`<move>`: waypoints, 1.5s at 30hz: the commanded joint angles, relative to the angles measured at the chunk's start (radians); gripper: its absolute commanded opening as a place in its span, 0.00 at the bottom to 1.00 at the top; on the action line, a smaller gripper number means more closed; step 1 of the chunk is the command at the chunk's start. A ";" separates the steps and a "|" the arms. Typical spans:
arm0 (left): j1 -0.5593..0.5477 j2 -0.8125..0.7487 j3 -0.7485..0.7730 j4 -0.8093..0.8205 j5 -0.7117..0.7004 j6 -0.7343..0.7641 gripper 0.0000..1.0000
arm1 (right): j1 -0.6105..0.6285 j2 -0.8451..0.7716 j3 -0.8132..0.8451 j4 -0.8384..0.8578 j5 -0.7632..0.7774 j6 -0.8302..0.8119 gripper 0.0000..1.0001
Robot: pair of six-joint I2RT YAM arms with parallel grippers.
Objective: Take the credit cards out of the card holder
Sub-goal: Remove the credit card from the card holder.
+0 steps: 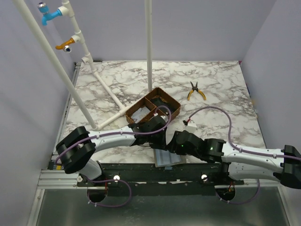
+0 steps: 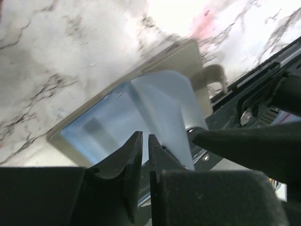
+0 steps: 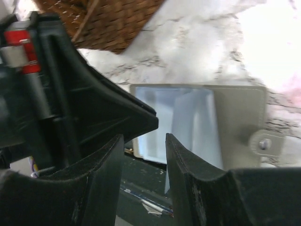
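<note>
The grey card holder [image 1: 168, 159] lies open at the table's near edge, pale blue inside [image 2: 101, 125]. A whitish card [image 2: 171, 106] stands up out of its pocket; it also shows in the right wrist view [image 3: 195, 120], beside the grey flap [image 3: 240, 120] with its snap tab. My left gripper [image 1: 160, 139] hangs over the holder, its fingers [image 2: 145, 141] almost together with nothing seen between them; the card passes beside the right finger. My right gripper [image 1: 173, 144] is open [image 3: 145, 139] just above the holder's near edge, beside the left gripper.
A brown three-compartment tray [image 1: 170, 102] stands just behind the grippers, with pale flat pieces [image 1: 138, 113] in its left compartment. Yellow-handled pliers [image 1: 196, 91] lie at the back right. White pipes [image 1: 148, 44] rise at the back and left.
</note>
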 commanded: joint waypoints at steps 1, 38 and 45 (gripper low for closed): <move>0.044 -0.096 -0.075 -0.044 -0.057 -0.002 0.12 | 0.089 0.103 0.127 -0.074 0.125 -0.046 0.44; 0.010 0.122 0.049 0.057 0.082 0.036 0.09 | 0.228 0.184 0.099 -0.039 0.169 0.026 0.44; 0.008 0.129 0.071 0.066 0.104 0.046 0.09 | 0.228 0.240 0.104 0.116 0.104 -0.039 0.28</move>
